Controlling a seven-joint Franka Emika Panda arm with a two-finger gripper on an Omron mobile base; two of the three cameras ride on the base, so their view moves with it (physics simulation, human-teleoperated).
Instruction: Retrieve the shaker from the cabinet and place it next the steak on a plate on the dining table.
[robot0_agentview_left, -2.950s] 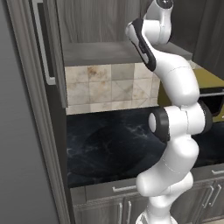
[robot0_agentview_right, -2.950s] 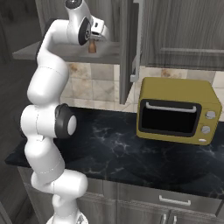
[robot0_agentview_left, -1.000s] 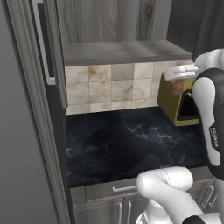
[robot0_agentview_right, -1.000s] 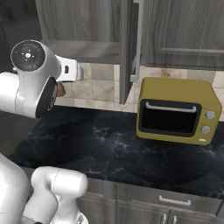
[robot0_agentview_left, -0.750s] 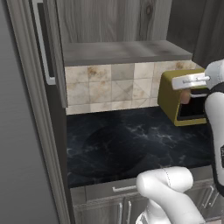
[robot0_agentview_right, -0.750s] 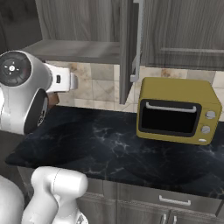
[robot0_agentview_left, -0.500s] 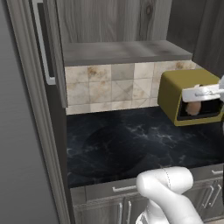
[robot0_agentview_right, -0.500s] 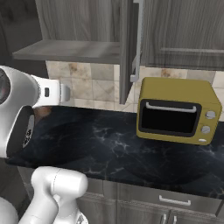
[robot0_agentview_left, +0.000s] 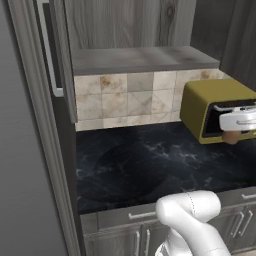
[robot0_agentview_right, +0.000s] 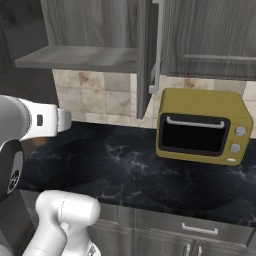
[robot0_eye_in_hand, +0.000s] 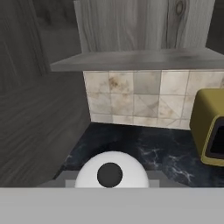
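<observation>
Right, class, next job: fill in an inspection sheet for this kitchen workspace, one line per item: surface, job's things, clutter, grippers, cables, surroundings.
Surface: black marble counter, nothing lying on its open middle.
Job's things: shaker off the shelf and in the hand, its white top facing the hand camera, its brown body in front of the oven; cabinet with its door swung open.
Clutter: yellow toaster oven on the counter, door closed.
Grippers: gripper shut on the shaker, above the counter.
Cables: nothing seen.
Surroundings: beige tile backsplash; grey drawer fronts under the counter.
</observation>
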